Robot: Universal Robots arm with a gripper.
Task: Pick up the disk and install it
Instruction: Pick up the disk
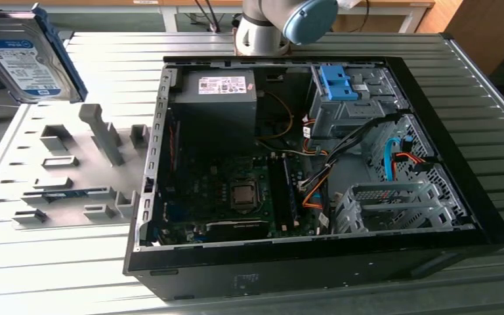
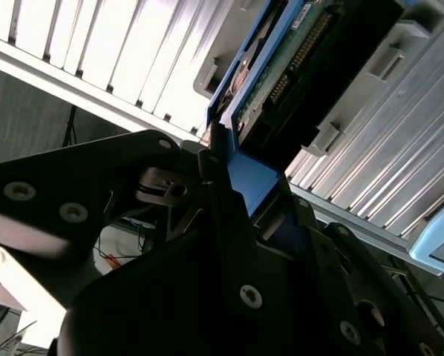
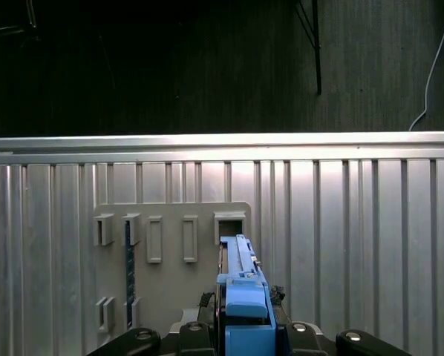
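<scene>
Pincer (image 2: 226, 159): mine, clamped on the disk (image 1: 20, 59) by its blue carrier bracket (image 2: 255, 182). Disk held aloft above the grey slotted holder tray (image 1: 60, 170), well apart from the open computer case (image 1: 462, 216). Handling, judged: stiff, dense, shock-sensitive; circuit board exposed, so the bracket suits my hold. Surface: ribbed metal tabletop (image 1: 121, 52). Room: dark floor beyond its edge.

Disk (image 3: 242, 285) edge-on in end effector (image 3: 246, 337)

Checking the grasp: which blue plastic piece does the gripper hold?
The carrier bracket of the disk, gripper shut on it; the other, a clip, tops the drive cage.
</scene>
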